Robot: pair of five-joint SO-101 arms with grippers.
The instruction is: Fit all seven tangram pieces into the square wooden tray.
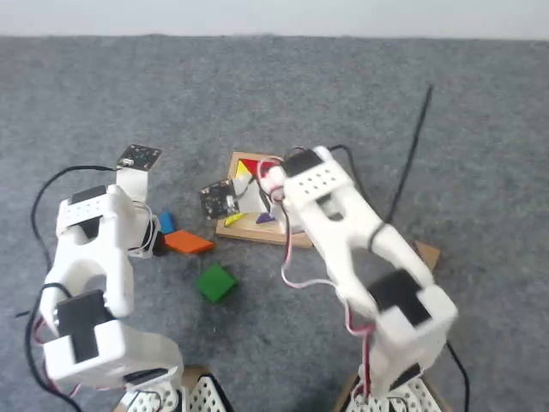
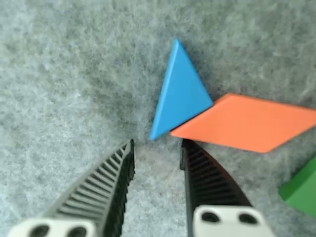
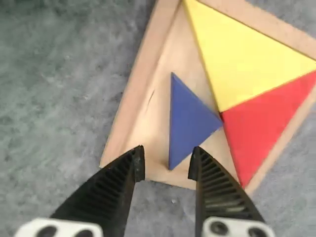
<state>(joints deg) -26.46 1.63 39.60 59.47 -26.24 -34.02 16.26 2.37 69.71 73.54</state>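
The left fingers [image 2: 106, 187] hang open and empty over the desk [image 2: 59, 74], with the tip of the blue triangle [image 2: 180, 94] just beyond their gap and its edge touching the orange piece [image 2: 247, 123]. The right fingers [image 3: 116, 185], also open and empty, hover at the edge of the tray [image 3: 143, 84], with the dark blue triangle [image 3: 190, 121] inside it just ahead of them.

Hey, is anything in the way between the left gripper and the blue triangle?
Nothing visible. The open left gripper sits just short of a corner of the blue triangle, only grey felt between. The orange parallelogram touches the triangle's edge, beside one fingertip.
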